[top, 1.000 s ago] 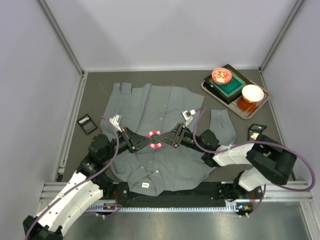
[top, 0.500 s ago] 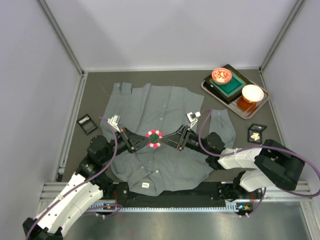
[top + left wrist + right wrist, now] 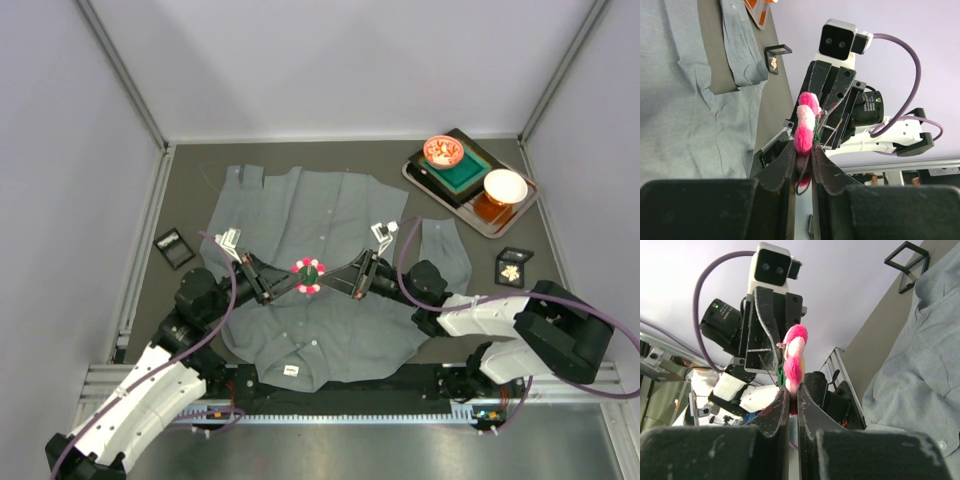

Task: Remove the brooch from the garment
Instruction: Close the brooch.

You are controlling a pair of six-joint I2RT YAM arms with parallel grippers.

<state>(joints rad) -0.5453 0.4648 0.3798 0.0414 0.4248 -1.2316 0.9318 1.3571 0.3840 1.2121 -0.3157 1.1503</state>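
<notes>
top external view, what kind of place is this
Likely a robotics lab cell: pale panel walls on metal posts, a left arm and right arm bolted to a front rail, a grey shirt and tray as props.

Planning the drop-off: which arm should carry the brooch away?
Right, probably: left claw and right claw both pinch the brooch over the garment, but the tray lies on the right side.
</notes>
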